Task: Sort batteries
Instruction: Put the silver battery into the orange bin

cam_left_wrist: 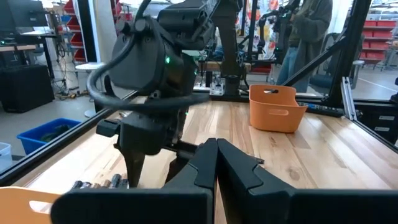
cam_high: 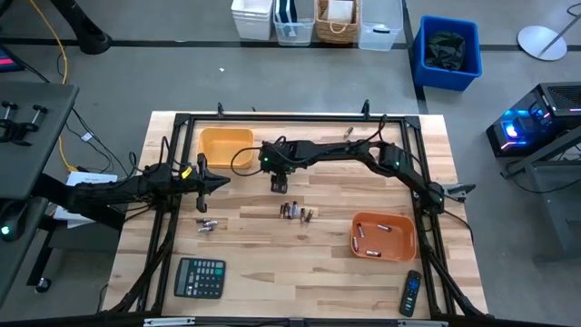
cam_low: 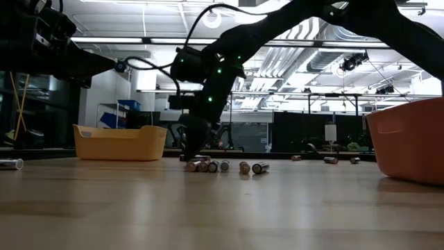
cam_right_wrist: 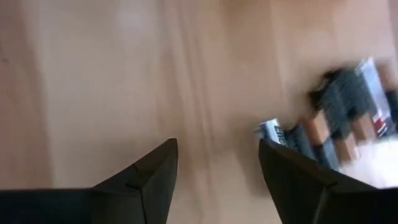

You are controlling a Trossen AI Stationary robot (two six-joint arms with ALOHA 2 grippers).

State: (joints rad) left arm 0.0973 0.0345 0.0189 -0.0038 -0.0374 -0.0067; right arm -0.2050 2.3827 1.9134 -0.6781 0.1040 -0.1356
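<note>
Several small batteries lie in a loose cluster point(cam_high: 295, 213) on the wooden table, also seen in the low view point(cam_low: 222, 167) and, blurred, in the right wrist view point(cam_right_wrist: 339, 121). Three more batteries point(cam_high: 207, 223) lie nearer the left arm. My right gripper point(cam_high: 279, 184) point(cam_low: 192, 156) point(cam_right_wrist: 217, 158) points down, open, low over bare wood just beside the cluster's far-left end. My left gripper point(cam_high: 216, 182) point(cam_left_wrist: 216, 149) waits shut and empty, level over the table left of the cluster. The yellow bin point(cam_high: 225, 145) stands at the far side. The orange bin point(cam_high: 383, 236) holds a few batteries.
A black calculator point(cam_high: 200, 277) lies near the table's near-left corner, and a black remote point(cam_high: 411, 292) at the near right. Stray batteries point(cam_high: 349, 133) lie by the far edge. A black frame rail point(cam_high: 300, 118) borders the table. A person point(cam_left_wrist: 305, 31) stands beyond it.
</note>
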